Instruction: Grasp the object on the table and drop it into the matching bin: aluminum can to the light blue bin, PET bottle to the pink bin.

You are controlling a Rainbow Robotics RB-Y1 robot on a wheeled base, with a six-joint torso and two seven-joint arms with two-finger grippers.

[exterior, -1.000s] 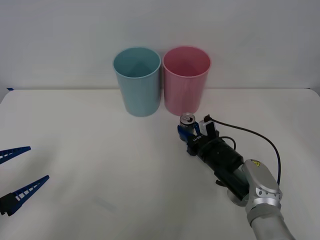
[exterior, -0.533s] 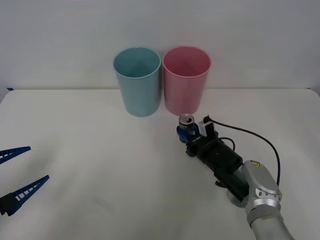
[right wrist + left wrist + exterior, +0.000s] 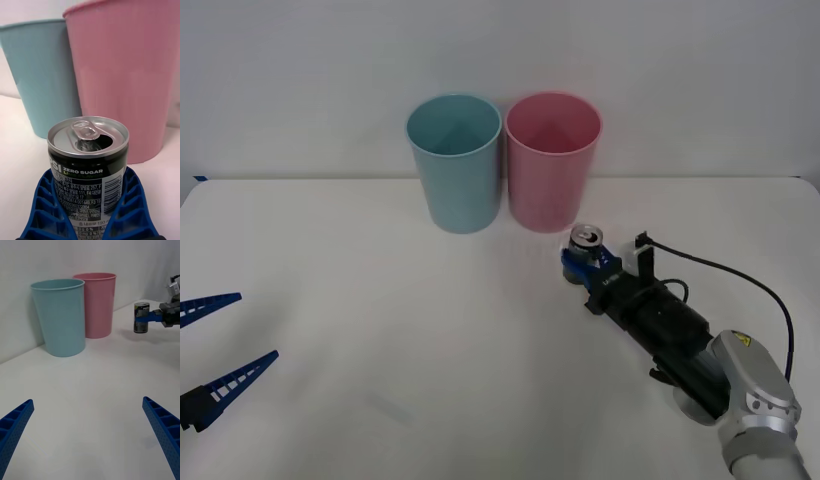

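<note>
The can was clasped by the right gripper near the pink bin, not yet dropped into the light blue bin, while the left gripper was parked open.

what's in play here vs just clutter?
In play: can, held in the right pincer; blue bin, its target; pink bin; table.
Not in play: left pincer, open and parked at the table's left edge. Nothing else lying about.
</note>
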